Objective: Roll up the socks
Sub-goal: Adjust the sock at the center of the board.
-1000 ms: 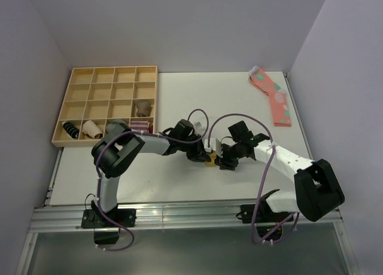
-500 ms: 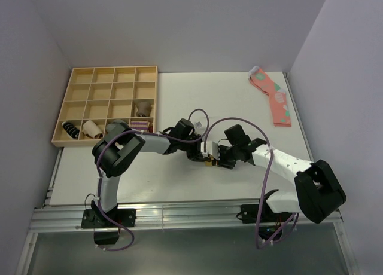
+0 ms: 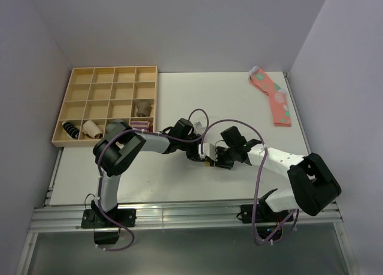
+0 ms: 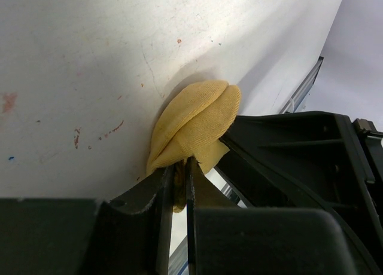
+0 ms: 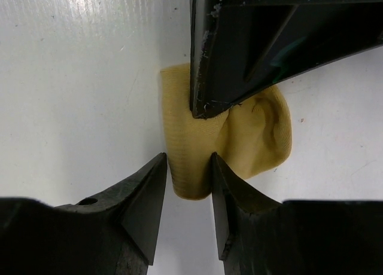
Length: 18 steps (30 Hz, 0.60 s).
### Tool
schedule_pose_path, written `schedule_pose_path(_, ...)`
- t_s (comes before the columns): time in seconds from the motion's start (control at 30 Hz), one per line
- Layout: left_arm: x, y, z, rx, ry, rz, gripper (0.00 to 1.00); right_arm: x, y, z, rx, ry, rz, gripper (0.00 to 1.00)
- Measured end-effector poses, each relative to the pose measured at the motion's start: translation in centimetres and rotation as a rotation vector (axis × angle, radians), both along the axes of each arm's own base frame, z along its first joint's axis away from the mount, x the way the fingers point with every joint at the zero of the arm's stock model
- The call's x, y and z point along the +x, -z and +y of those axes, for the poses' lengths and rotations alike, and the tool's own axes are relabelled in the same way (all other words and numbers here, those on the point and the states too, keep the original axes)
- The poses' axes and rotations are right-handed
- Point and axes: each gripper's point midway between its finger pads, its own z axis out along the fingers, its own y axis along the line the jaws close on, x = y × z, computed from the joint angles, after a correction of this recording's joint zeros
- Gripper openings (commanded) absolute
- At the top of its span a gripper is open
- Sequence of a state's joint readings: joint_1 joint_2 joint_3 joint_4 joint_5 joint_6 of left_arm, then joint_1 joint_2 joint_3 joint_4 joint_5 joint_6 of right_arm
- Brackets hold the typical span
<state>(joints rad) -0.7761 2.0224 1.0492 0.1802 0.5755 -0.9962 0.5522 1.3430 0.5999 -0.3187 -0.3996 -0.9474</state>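
Note:
The mustard-yellow socks lie as a small folded bundle on the white table between my two grippers. In the left wrist view the bundle bulges out past my left gripper, which is shut on a fold of its fabric. In the right wrist view my right gripper has both fingertips pressed against the rolled end of the socks, with the left gripper's finger coming down onto the bundle from above. In the top view the left gripper and right gripper meet over the socks.
A wooden compartment tray stands at the back left with a grey roll, a striped roll and others. Pink spotted socks lie flat at the back right. The table's front edge is in front of the grippers.
My right gripper has moved left, up to the socks and against the left gripper, and its fingers now hug the roll. The left arm has barely moved.

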Motion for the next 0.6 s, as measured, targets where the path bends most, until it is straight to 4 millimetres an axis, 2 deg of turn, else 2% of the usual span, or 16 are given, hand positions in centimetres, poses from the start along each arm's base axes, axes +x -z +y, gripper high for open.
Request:
schedule_pose_path(0.2, 0.06, 0.0, 0.06, -0.009, 0.005, 0.008, 0.0, 0.41, 0.37, 0.33, -0.005, 0.009, 0.022, 0.4)
schedule_pose_path(0.23, 0.04, -0.01, 0.07, -0.011, 0.007, 0.01, 0.0, 0.46, 0.37, 0.41, -0.005, 0.011, 0.028, 0.31)
schedule_pose_path(0.33, 0.08, 0.04, 0.22, -0.017, 0.01, 0.021, 0.01, 0.61, 0.41, 0.6, -0.011, 0.025, 0.056, 0.22)
schedule_pose_path(0.6, 0.1, 0.11, 0.74, -0.034, -0.018, 0.051, 0.0, 0.66, 0.22, 0.95, -0.027, 0.062, 0.204, 0.15)
